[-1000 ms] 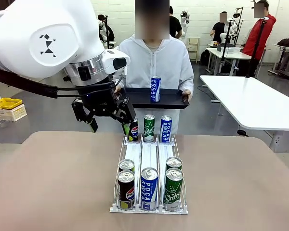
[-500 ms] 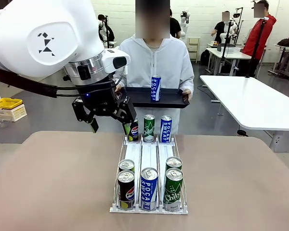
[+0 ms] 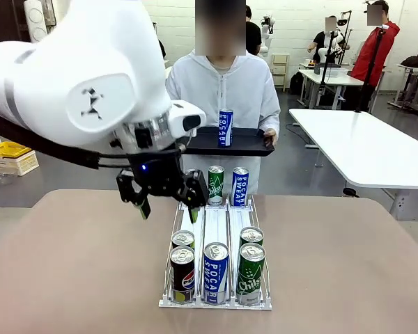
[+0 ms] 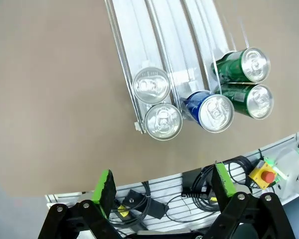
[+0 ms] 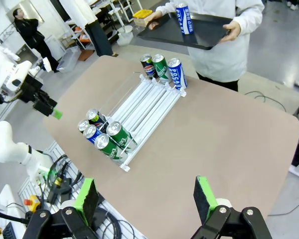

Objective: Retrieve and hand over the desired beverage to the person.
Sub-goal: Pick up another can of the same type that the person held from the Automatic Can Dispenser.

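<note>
The person point(image 3: 226, 83) in a white hooded coat stands across the table holding a flat black tray point(image 3: 244, 142). A blue Pocari Sweat can point(image 3: 225, 127) stands upright on the tray. A clear three-lane rack point(image 3: 214, 223) on the table holds Pepsi, Pocari and Chilsung cans at its near end point(image 3: 215, 271) and more at its far end point(image 3: 223, 184). My left gripper point(image 3: 168, 207) hangs open over the rack's far left corner, with nothing held. The left wrist view looks down on the near cans point(image 4: 163, 121) beyond its open fingers point(image 4: 105, 184). My right gripper point(image 5: 146, 199) is open, high above the table, empty.
A white table point(image 3: 362, 146) stands at the right beyond the brown table point(image 3: 334, 264). A yellow bin point(image 3: 8, 149) sits on the floor at the left. Cables and an emergency stop button point(image 4: 266, 175) lie below the table's near edge.
My left arm has swung right and down toward the rack, and its gripper now covers the far Pepsi can. The person, tray and cans have not moved.
</note>
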### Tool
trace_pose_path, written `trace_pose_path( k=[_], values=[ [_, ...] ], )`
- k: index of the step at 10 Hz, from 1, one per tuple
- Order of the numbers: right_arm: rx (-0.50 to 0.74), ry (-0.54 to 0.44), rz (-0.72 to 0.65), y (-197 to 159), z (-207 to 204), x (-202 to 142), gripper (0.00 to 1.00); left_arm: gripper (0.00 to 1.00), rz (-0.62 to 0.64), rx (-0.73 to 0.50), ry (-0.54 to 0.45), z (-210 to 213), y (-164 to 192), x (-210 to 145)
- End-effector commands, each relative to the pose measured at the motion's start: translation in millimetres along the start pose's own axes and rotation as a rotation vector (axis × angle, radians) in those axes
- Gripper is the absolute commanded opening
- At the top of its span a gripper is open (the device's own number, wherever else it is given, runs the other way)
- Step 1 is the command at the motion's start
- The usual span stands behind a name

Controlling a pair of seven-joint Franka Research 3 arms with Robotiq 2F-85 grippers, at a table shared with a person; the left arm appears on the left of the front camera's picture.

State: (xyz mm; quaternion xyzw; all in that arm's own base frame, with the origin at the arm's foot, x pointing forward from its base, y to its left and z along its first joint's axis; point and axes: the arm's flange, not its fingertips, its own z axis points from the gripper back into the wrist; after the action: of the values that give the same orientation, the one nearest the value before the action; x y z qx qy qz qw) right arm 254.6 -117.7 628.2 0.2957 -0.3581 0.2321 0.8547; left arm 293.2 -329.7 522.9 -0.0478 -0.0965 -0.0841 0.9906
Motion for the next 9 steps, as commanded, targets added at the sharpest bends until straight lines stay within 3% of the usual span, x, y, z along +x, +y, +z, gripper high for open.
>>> trace_pose_path(
  k=[1, 3, 9],
  values=[
    [0.033, -0.019, 0.01, -0.8, -0.9, 2.4, 1.0, 1.0, 0.111, 0.054, 0.026, -24.7, -9.3, 1.2],
    [0.033, -0.019, 0.01, -0.8, -0.9, 2.4, 1.0, 1.0, 0.159, 0.058, 0.079, -47.5, -13.3, 6.3],
    [0.033, -0.019, 0.01, -0.8, -0.9, 2.4, 1.0, 1.0, 0.132, 0.066, 0.124, -77.9, -11.6, 11.8]
  ],
)
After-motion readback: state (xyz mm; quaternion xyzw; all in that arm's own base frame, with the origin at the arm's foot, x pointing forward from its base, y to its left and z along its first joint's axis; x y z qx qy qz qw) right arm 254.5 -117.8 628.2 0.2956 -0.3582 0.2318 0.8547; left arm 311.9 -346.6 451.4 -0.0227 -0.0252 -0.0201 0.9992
